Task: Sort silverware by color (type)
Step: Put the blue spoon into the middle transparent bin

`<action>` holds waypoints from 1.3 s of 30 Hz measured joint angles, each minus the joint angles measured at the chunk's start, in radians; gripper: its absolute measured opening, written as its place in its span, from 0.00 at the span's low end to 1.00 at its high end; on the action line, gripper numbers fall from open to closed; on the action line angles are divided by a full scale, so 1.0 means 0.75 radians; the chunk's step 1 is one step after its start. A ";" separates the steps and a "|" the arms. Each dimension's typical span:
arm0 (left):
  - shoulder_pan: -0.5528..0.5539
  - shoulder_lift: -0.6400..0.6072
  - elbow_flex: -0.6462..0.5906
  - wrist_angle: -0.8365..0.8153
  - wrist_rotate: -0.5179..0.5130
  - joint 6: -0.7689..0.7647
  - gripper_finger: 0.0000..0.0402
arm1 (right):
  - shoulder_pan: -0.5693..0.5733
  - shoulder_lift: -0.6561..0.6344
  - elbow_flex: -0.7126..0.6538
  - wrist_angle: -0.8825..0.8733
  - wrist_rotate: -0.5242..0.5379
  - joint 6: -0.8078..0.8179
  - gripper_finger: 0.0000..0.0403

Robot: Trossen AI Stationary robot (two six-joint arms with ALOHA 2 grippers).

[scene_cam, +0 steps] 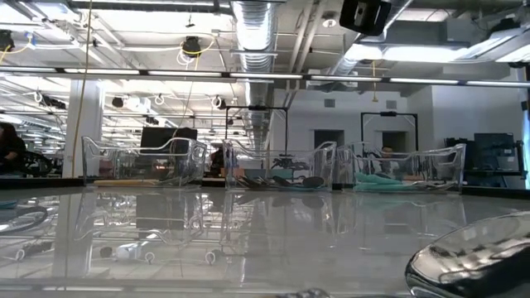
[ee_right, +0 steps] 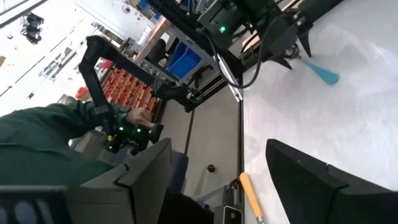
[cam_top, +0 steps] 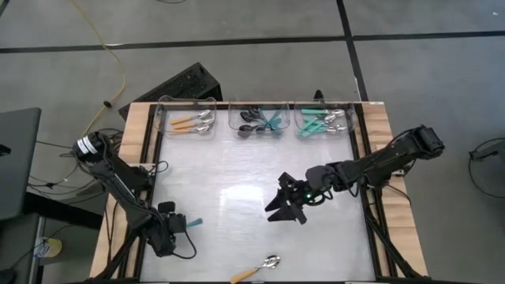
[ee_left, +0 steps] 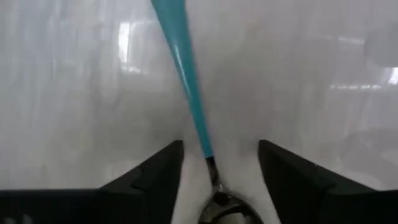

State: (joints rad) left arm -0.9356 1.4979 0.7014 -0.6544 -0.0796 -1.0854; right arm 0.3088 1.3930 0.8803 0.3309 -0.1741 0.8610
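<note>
Glossy bench (cam_top: 237, 181); left tool (ee_left: 217, 163) apart astride teal spoon (ee_left: 186, 81), right tool (cam_top: 288, 207) apart, idle. We fear spoon skidding from closing fingers.

Table (cam_top: 237, 170): pale, glossy top with wooden side edges. Three clear bins (cam_top: 255, 119) stand in a row along the far edge. An orange-handled spoon (cam_top: 257, 268) lies near the front edge; a teal-handled spoon (cam_top: 192, 223) lies front-left.
</note>
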 joint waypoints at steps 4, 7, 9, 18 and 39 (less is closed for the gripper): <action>0.002 -0.004 -0.009 -0.029 -0.003 0.018 0.30 | 0.004 0.000 0.000 -0.001 0.000 0.006 0.71; 0.015 -0.004 -0.009 -0.053 0.001 0.054 0.09 | 0.015 0.000 0.000 -0.002 0.000 0.007 0.71; 0.042 -0.009 0.006 -0.069 -0.004 0.076 0.03 | 0.031 0.000 0.000 -0.002 0.000 0.007 0.71; 0.549 -0.095 0.445 -0.214 -0.236 0.748 0.00 | 0.108 0.000 -0.001 0.008 0.027 0.006 0.71; 1.895 0.650 1.444 -0.163 -0.023 2.068 0.00 | 0.036 0.000 -0.001 0.022 0.049 -0.077 0.71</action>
State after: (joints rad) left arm 0.4854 1.9850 1.7841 -0.7770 -0.0971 0.4655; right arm 0.3358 1.3930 0.8799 0.3473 -0.1371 0.8036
